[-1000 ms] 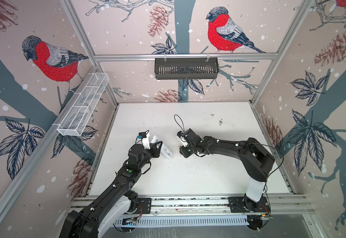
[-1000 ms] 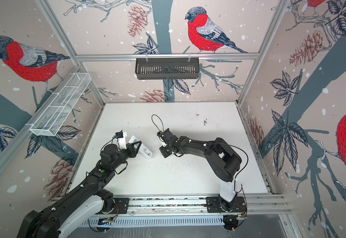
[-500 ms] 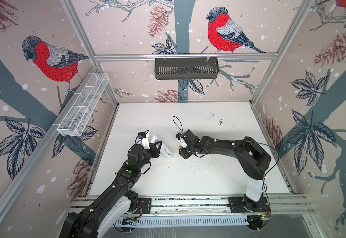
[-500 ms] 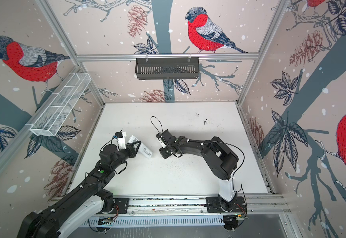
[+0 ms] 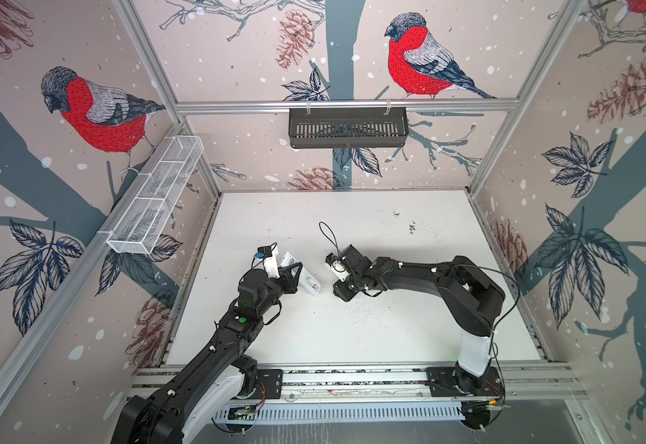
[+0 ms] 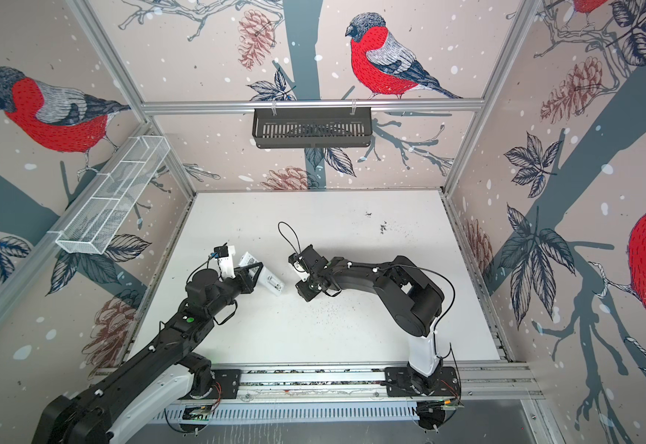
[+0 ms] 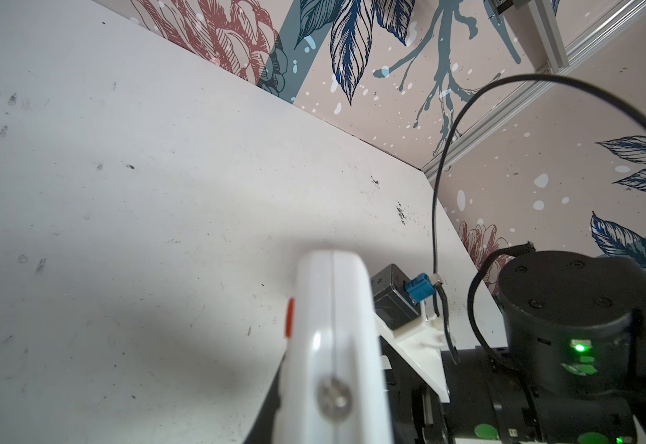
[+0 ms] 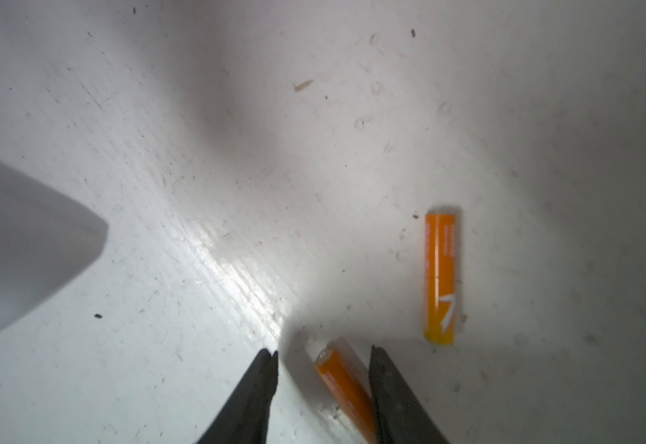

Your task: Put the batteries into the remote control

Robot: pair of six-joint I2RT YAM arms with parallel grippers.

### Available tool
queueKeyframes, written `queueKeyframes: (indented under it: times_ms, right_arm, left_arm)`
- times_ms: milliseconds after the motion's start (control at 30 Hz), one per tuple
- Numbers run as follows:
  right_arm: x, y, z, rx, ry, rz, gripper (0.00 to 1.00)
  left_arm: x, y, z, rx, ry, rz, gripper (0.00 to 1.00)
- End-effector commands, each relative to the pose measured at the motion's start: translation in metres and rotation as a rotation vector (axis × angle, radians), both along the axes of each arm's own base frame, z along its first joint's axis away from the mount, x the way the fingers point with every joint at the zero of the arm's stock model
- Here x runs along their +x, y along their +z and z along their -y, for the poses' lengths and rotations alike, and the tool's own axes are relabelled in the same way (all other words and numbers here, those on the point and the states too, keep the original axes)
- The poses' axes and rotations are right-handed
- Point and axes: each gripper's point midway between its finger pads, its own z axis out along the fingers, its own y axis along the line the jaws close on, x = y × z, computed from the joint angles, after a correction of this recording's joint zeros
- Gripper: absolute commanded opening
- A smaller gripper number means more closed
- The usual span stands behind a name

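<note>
My left gripper (image 5: 294,273) (image 6: 254,273) is shut on the remote control (image 5: 309,280) (image 6: 271,283), a slim white bar held tilted above the table left of centre. The left wrist view shows its edge up close (image 7: 332,346), with a red button on the side. My right gripper (image 5: 342,286) (image 6: 308,286) points down at the table just right of the remote. In the right wrist view it (image 8: 323,353) stands open, its dark fingers (image 8: 260,388) straddling one orange battery (image 8: 342,380) that lies on the table. A second battery (image 8: 440,276) lies a little further on. In both top views the batteries are hidden.
A black slotted basket (image 5: 348,127) hangs on the back wall and a white mesh rack (image 5: 156,200) on the left wall. Dark crumbs (image 5: 367,311) dot the white table (image 5: 352,338). An aluminium rail (image 5: 352,378) runs along the front edge.
My right gripper has shifted slightly left, toward the remote, and its jaws have narrowed a little. The left arm and the remote have not moved.
</note>
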Motion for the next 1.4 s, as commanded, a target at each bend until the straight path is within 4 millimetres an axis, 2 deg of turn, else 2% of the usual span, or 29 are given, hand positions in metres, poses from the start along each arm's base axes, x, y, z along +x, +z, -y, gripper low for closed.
queueKeyframes:
  times_ms: [0, 167, 333, 533, 633, 767, 833, 933, 1000, 1167, 1233, 1367]
  right_arm:
    - [-0.003, 0.000, 0.003, -0.017, 0.024, 0.009, 0.43]
    - [-0.015, 0.005, -0.004, 0.003, 0.089, 0.017, 0.44]
    - [-0.021, 0.002, -0.011, 0.010, 0.120, -0.002, 0.44]
    - [-0.046, -0.003, -0.015, 0.008, 0.217, -0.039, 0.44]
    - [-0.060, -0.002, -0.006, 0.002, 0.255, -0.041, 0.43]
    - [-0.067, 0.001, 0.017, -0.026, 0.249, -0.022, 0.42]
    - [-0.068, 0.007, 0.025, -0.017, 0.236, -0.010, 0.43]
    - [-0.058, 0.013, 0.042, -0.019, 0.159, 0.004, 0.44]
    - [-0.064, 0.016, 0.046, -0.021, 0.161, 0.005, 0.47]
    - [-0.107, 0.023, 0.023, 0.010, 0.303, 0.027, 0.59]
    - [-0.114, 0.021, 0.015, -0.005, 0.315, 0.049, 0.61]
    - [-0.118, 0.013, 0.000, -0.025, 0.309, 0.085, 0.59]
  left_arm:
    - [0.003, 0.006, 0.000, -0.013, 0.005, 0.020, 0.00]
    - [0.004, 0.006, 0.001, -0.017, 0.000, 0.019, 0.00]
    - [0.004, 0.006, -0.001, -0.016, 0.007, 0.019, 0.00]
    - [0.002, 0.005, -0.003, -0.015, 0.011, 0.019, 0.00]
    - [0.002, 0.005, -0.003, -0.017, 0.014, 0.020, 0.00]
    - [0.002, 0.005, -0.002, -0.017, 0.010, 0.021, 0.00]
    - [0.003, 0.005, -0.002, -0.019, 0.009, 0.019, 0.00]
    - [0.003, 0.005, -0.001, -0.022, 0.005, 0.021, 0.00]
    - [0.003, 0.006, -0.001, -0.022, 0.006, 0.022, 0.00]
    - [0.003, 0.006, -0.001, -0.023, 0.006, 0.022, 0.00]
    - [0.003, 0.006, -0.002, -0.022, 0.008, 0.022, 0.00]
    - [0.003, 0.009, -0.003, -0.022, 0.016, 0.030, 0.00]
